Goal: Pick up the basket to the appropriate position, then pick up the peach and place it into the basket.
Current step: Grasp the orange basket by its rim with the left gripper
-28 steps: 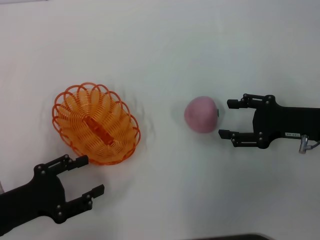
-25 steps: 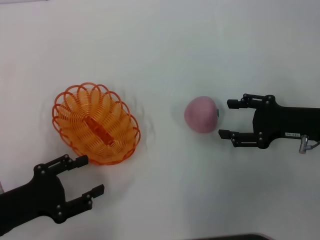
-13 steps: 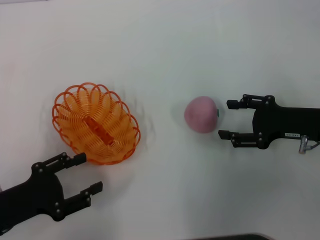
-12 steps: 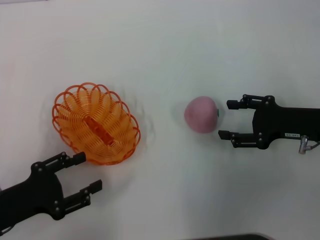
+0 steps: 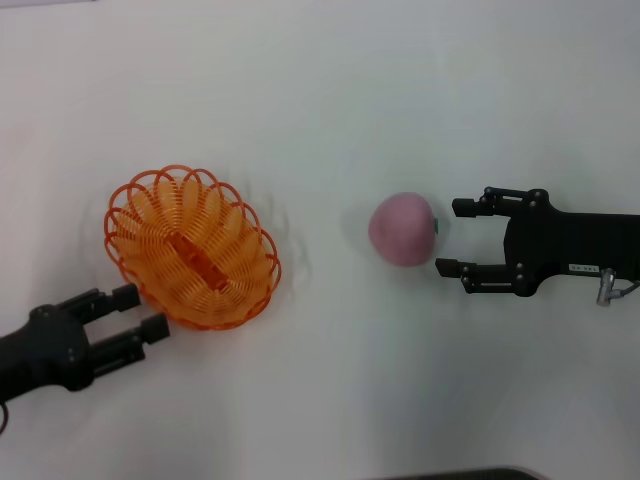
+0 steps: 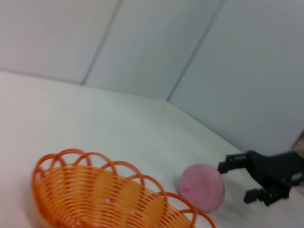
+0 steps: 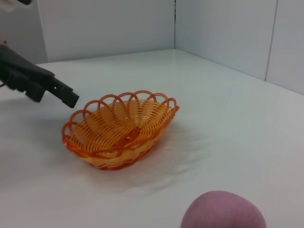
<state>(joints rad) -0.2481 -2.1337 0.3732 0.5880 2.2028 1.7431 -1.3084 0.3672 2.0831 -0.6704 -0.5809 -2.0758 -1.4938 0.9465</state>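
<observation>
Left gripper [image 5: 133,311], fingers wide apart and holding nothing, just off the near rim of the basket [image 5: 192,247]; right gripper [image 5: 449,237], open wide and empty, waiting just at 3 o'clock of the peach [image 5: 403,229]. Likely mid-approach for the basket pickup: next, closing on the scalloped rim, then lifting. Basket upright at table left, long axis running 10 to 4 o'clock; peach well apart at 3 o'clock.

Left gripper [image 5: 146,311], black and two-fingered, now sits farther left, fingers still wide apart, beside the orange looped-wire basket [image 5: 192,248].
</observation>
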